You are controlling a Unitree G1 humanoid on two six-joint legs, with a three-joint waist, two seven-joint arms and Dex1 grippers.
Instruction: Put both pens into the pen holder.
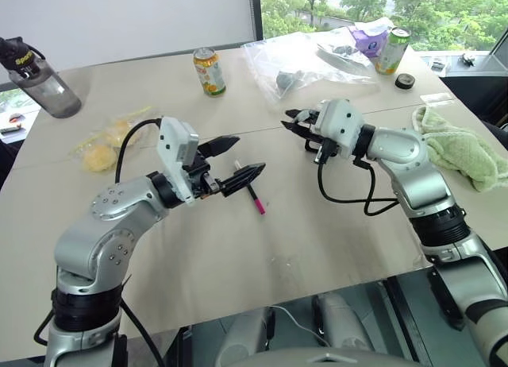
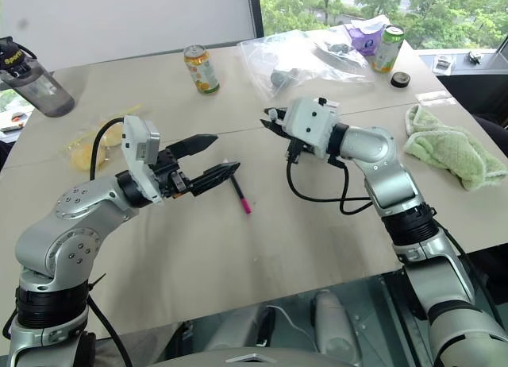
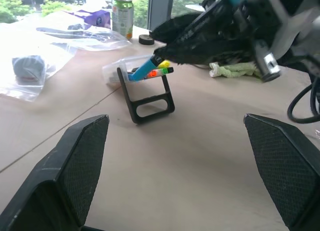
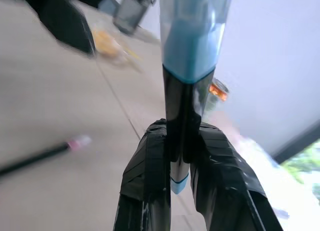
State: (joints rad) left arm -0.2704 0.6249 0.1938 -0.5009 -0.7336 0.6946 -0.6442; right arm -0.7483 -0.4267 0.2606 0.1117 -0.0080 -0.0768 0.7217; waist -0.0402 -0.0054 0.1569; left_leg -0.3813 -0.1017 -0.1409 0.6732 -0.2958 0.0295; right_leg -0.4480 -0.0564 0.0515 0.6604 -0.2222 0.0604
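Left arm's fingers (image 1: 238, 162) spread apart above the pink-ended pen (image 1: 255, 199); right fingers (image 4: 186, 177) clamp the blue-ended pen (image 4: 186, 86), held at a slant.

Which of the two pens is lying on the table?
The pink-ended pen lies flat on the table, with nothing holding it. The blue-ended pen is up in the air, pinched in the right gripper.

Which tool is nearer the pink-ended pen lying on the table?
Left. The open left tool hovers right beside the pink-ended pen; the right tool, shut on the blue-ended pen, is farther off.
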